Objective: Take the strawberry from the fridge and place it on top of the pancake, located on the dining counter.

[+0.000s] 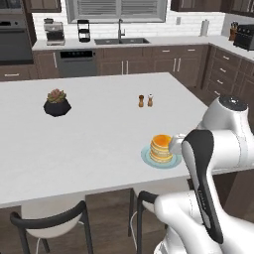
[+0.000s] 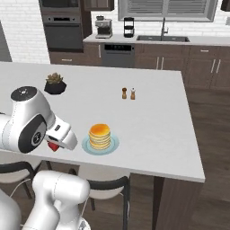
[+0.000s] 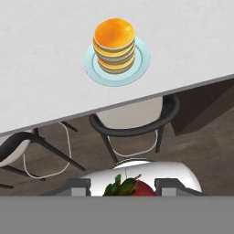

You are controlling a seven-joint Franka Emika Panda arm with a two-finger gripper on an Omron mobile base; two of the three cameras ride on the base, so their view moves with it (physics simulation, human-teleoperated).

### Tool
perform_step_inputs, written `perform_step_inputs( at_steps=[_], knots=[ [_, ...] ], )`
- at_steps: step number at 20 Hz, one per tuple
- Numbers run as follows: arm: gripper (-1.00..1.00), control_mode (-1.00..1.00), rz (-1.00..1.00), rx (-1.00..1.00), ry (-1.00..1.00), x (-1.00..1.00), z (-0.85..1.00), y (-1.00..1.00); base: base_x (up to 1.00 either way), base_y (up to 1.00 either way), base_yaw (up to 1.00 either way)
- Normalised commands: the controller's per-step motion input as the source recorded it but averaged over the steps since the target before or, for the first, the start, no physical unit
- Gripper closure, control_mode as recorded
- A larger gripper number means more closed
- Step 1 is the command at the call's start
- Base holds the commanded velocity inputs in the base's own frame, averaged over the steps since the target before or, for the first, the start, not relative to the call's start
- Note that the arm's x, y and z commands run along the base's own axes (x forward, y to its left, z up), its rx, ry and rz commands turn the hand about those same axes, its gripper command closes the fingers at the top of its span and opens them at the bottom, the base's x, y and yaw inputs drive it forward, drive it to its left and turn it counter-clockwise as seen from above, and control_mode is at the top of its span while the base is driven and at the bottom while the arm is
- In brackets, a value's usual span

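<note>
Gripper holds the strawberry, jaws narrowed on it, near the table edge, on the robot's side of the pancake. Hand view shows the red berry's green leaves; right base view shows only a red patch. Pancake: golden stack on pale plate.

The pancake is seen as a short golden-tan stack on a pale bluish plate near the dining counter's front edge. The red strawberry, green leaves uppermost, is held short of the counter edge, back from the pancake, not yet on it.
</note>
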Motion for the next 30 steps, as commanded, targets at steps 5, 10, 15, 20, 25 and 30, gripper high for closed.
perform_step_inputs(
  at_steps=[5, 10, 15, 20, 25, 30],
  knots=[
    [1.00, 1.00, 0.00, 0.00, 0.00, 0.00, 0.00, 0.00, 0.97, 0.15, 0.00],
    [1.00, -1.00, 0.00, 0.00, 0.00, 0.36, 0.01, 0.00, 0.48, 0.02, 0.00],
    [1.00, -1.00, 0.00, -0.01, 0.00, 1.00, 0.08, 0.00, 0.00, 0.00, 0.00],
    [1.00, -1.00, 0.00, -0.01, 0.00, 1.00, -0.01, 0.00, 0.00, 0.00, 0.00],
    [1.00, -1.00, -0.04, -0.04, 0.01, 1.00, -0.40, -0.14, 0.00, 0.00, 0.00],
    [1.00, -1.00, -0.06, -0.01, 0.02, 1.00, -0.56, -0.36, 0.00, 0.00, 0.00]
  ],
)
